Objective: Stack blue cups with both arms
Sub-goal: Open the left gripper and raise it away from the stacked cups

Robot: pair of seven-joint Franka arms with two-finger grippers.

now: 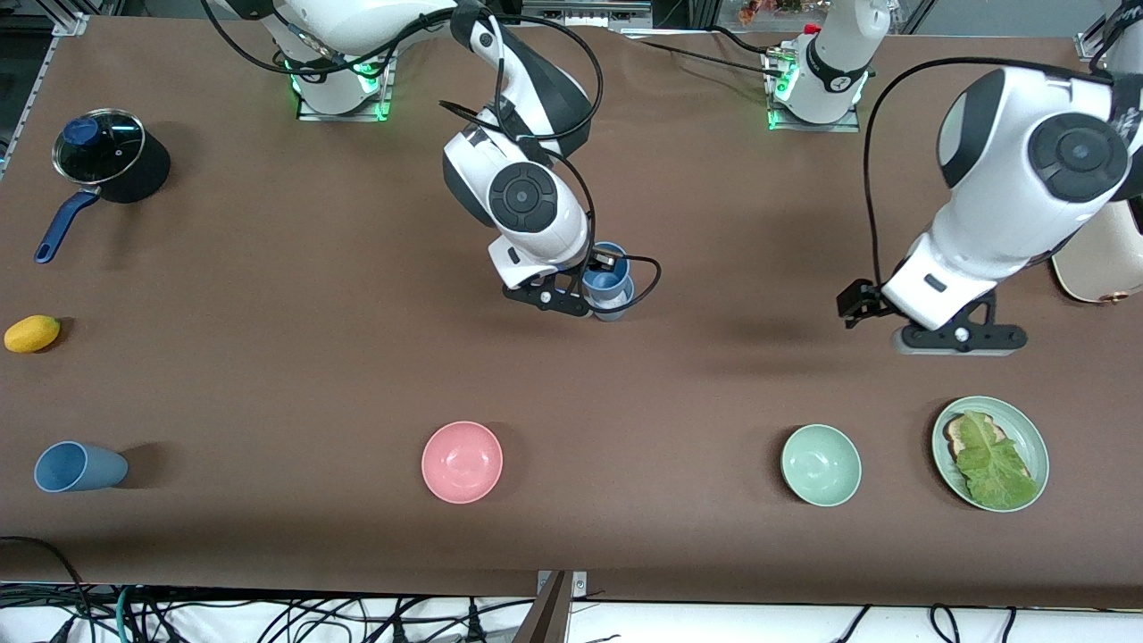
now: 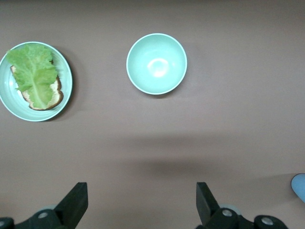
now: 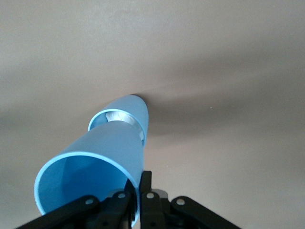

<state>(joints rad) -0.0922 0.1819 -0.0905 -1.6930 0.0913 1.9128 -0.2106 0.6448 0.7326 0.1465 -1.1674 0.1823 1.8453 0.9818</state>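
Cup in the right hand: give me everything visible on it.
The held cup is medium blue, matte, plastic-looking, handleless and tapered. The right hand is shut on its rim, one finger inside and one outside. Its narrow base points into a paler blue cup standing mid-table; how deep it sits cannot be told. It looks empty and intact.

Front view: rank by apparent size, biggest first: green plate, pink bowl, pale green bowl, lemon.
1. green plate, with toast and lettuce on it, looks widest.
2-3. pink bowl and pale green bowl: about the same width, too close to rank.
4. lemon, clearly smallest.
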